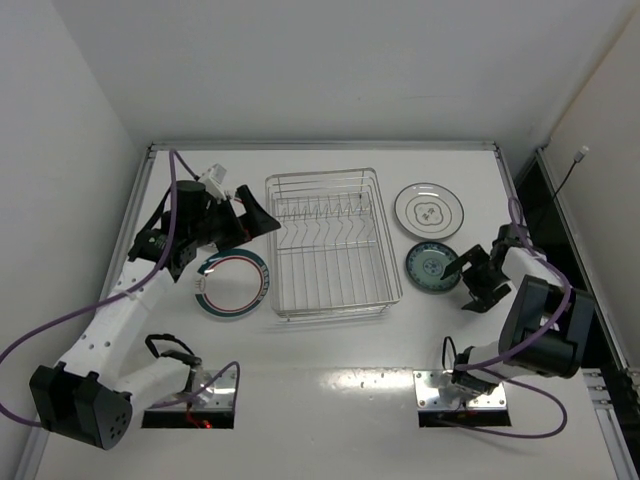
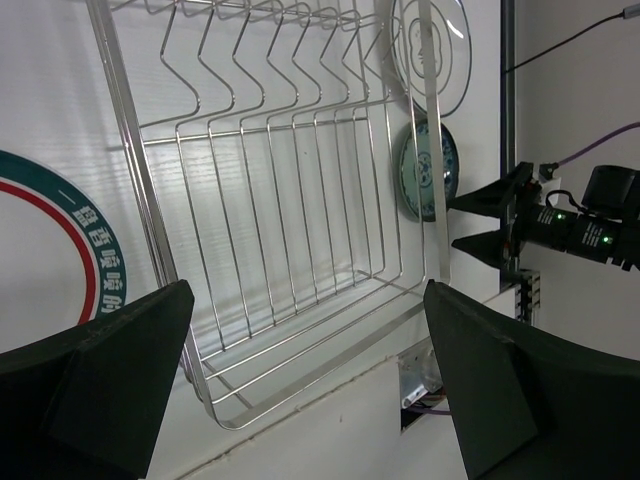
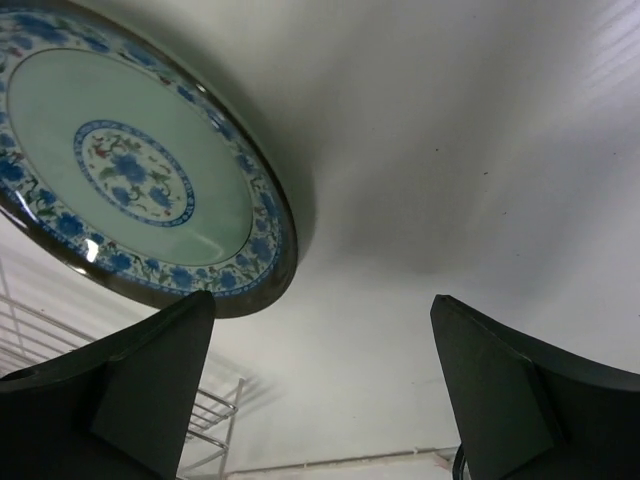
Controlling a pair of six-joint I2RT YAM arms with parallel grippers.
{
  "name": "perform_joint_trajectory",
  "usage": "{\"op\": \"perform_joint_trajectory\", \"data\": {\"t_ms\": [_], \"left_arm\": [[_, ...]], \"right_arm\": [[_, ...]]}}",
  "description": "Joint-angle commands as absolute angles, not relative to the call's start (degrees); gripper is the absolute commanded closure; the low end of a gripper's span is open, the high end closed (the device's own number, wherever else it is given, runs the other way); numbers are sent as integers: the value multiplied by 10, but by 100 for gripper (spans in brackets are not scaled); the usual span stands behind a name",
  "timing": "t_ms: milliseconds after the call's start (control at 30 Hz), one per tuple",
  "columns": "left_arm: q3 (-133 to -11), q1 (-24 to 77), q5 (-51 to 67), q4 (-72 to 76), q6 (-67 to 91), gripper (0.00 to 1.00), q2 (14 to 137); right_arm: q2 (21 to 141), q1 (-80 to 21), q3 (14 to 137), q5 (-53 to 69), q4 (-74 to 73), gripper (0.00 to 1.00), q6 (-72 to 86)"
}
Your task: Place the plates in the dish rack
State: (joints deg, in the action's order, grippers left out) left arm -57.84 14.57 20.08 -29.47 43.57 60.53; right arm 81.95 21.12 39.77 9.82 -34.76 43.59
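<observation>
The silver wire dish rack [image 1: 330, 240] stands mid-table with nothing in it; it also shows in the left wrist view [image 2: 280, 200]. A white plate with a teal-and-red rim band [image 1: 232, 283] lies flat left of it, and I cannot make out a second one. The white plate with black centre marks [image 1: 429, 210] and the small teal patterned plate [image 1: 432, 267] lie right of the rack. My left gripper [image 1: 268, 218] is open and empty at the rack's left wall, above the banded plate [image 2: 60, 250]. My right gripper [image 1: 465, 280] is open and empty beside the teal plate [image 3: 130, 170].
Raised table edges run along the back and sides [image 1: 320, 146]. Two metal mounting plates [image 1: 460, 392] sit at the near edge by the arm bases. Purple cables [image 1: 60, 330] trail from both arms. A rack corner [image 3: 210, 420] shows low in the right wrist view.
</observation>
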Motion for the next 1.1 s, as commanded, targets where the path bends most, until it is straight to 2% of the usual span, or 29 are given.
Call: {"op": "perform_joint_trajectory", "data": {"t_ms": [0, 200, 333, 400, 500, 533, 567, 600, 633, 733, 1067], "left_arm": [[-580, 150, 208, -279, 427, 0, 608], [-585, 150, 208, -279, 427, 0, 614], [-585, 150, 208, -285, 427, 0, 620], [-591, 150, 208, -285, 427, 0, 626], [-596, 150, 208, -291, 427, 0, 632], [-596, 150, 208, -291, 422, 0, 632], [-596, 150, 208, -291, 422, 0, 632], [-596, 150, 208, -291, 422, 0, 632], [-596, 150, 208, -291, 422, 0, 632], [-596, 150, 208, -291, 422, 0, 632], [-590, 150, 208, -308, 432, 1, 632]], "right_arm": [[830, 217, 393, 115, -318, 15, 439], [869, 229, 393, 142, -272, 26, 434], [906, 229, 410, 154, -258, 48, 439], [911, 229, 410, 154, -252, 48, 446], [918, 229, 403, 159, -232, 58, 456], [918, 229, 403, 159, -225, 63, 456], [918, 229, 403, 159, -225, 73, 461], [923, 229, 403, 159, -225, 77, 461], [923, 229, 403, 159, -225, 86, 461], [923, 229, 412, 146, -250, 100, 448], [771, 190, 469, 79, -428, 100, 463]]}}
